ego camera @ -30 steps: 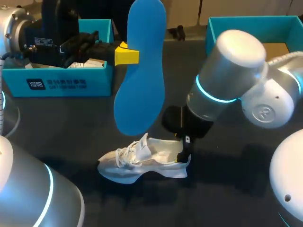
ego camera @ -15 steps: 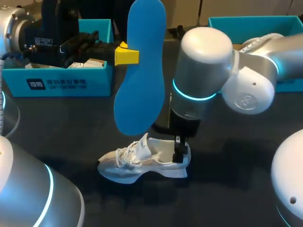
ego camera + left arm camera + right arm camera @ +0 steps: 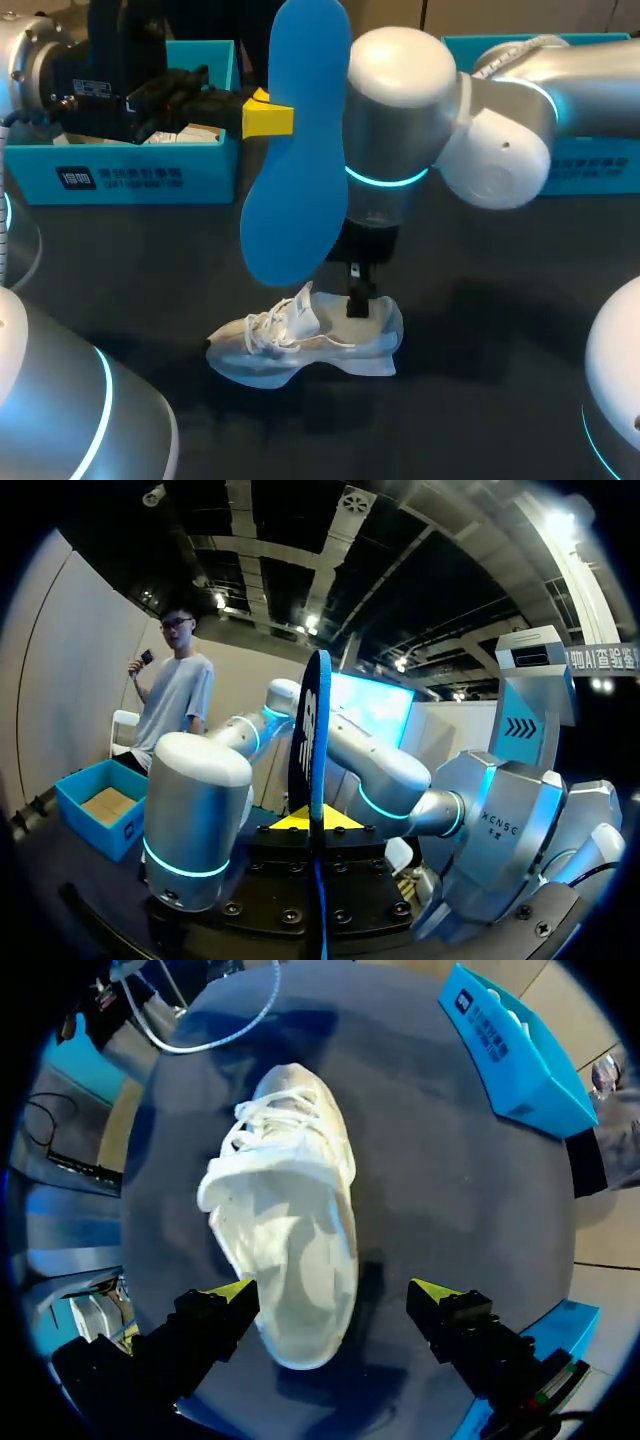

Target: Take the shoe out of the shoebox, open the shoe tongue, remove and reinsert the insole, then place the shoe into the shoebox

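- Teal cardboard, count of two: left box (image 3: 120, 178) at the far left of the table (image 3: 480, 400), right box (image 3: 600, 160) at the far right. One shoe, one insole, two grippers.
- Left box: something white lies inside. The left arm (image 3: 60, 70) crosses in front of it and hides most of the opening.
- Left gripper (image 3: 268, 117): clamped narrow on the blue insole (image 3: 296, 150), which is held upright in the air, well above the table, its lower end hanging over the shoe's laces.
- Left wrist view only: the insole appears edge-on, a thin dark strip rising from between the two yellow tips. The shoe does not show there.
- Shoe (image 3: 300, 342): white, lying on the dark table between the two boxes, toe toward the left, tongue pulled up.
- Right gripper (image 3: 332, 1295): above the heel end of the shoe, fingers spread wide and holding nothing.
- Right wrist view only: the shoe from above, its opening exposed, heel lying between the spread yellow tips and nearer one of them. The head view hides the yellow of those tips.
- Right arm (image 3: 400, 120): reaches past the middle and blocks the near left corner of the right box.
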